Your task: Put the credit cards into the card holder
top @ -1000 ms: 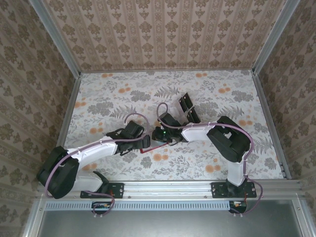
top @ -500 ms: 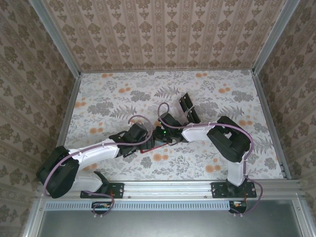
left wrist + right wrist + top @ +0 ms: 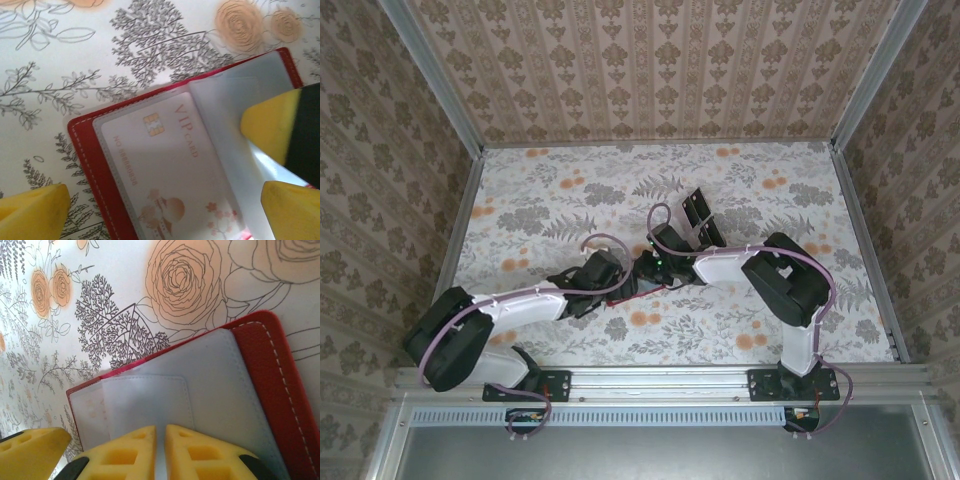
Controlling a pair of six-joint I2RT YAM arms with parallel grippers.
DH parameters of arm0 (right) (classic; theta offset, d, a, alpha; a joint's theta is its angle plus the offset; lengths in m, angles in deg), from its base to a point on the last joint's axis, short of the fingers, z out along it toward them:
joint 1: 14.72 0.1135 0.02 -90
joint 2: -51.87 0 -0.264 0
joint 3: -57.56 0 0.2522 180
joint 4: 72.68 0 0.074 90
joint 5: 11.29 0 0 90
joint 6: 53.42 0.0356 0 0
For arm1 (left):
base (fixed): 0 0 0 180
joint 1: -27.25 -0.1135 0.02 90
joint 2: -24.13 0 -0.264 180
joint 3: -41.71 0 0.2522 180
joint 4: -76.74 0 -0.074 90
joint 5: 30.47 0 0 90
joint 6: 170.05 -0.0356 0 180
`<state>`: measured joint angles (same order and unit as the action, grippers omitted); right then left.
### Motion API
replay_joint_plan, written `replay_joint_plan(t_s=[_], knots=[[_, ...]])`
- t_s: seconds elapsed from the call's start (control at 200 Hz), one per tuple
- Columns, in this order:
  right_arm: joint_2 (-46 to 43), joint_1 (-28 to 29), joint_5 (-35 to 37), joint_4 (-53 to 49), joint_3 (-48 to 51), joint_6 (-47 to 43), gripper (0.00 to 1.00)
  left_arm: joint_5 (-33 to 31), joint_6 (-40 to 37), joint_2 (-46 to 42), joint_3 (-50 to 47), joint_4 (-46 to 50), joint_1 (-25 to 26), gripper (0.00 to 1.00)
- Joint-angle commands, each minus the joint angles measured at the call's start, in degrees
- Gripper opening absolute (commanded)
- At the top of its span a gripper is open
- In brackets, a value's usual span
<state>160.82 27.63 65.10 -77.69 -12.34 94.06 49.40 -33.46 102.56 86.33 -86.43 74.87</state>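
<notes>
The red card holder [image 3: 85, 150] lies open on the flowered table, seen from above as a red sliver [image 3: 617, 303] between the two wrists. A pinkish-white VIP credit card [image 3: 155, 165] sits in its left pocket under a clear sleeve. My left gripper [image 3: 165, 210] is open, its yellow fingertips [image 3: 35, 210] straddling the card holder. My right gripper [image 3: 161, 450] is slightly open over a pale inner leaf [image 3: 145, 405] of the card holder [image 3: 265, 365]. One right finger [image 3: 270, 125] shows in the left wrist view.
A clear plastic tray with dark rectangles [image 3: 698, 218] lies just behind the right wrist. Both arms meet at the table's middle [image 3: 630, 285]. Patterned walls stand round the table on three sides.
The left arm has reached further right toward the card holder. The right wrist has shifted slightly, still over the leaf.
</notes>
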Motion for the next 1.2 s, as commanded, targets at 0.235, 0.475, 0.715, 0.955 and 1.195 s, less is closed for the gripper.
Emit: replay_joint_plan(t_s=[0.235,0.475,0.715,0.955,1.195], knots=[[0.0,-0.3,-3.3,-3.2,1.2,0.9,0.19,0.4,2.0,5.0,-2.4,4.2,1.3,1.00],[-2.9,-1.0,-3.6,-3.8,0.4,-1.1,0.28,0.3,2.3,7.2,-1.6,6.1,1.2,1.00],[-8.1,-2.2,-0.7,-8.6,0.0,-5.0,0.41,0.3,2.9,9.4,-1.3,6.8,1.3,0.97],[-7.7,-2.6,-0.4,-9.0,1.3,-6.1,0.42,0.1,2.7,9.5,-1.2,6.8,1.3,0.97],[-4.2,-2.6,-1.4,-6.6,2.6,-5.4,0.42,0.0,2.8,9.1,-1.4,6.7,1.3,0.96]])
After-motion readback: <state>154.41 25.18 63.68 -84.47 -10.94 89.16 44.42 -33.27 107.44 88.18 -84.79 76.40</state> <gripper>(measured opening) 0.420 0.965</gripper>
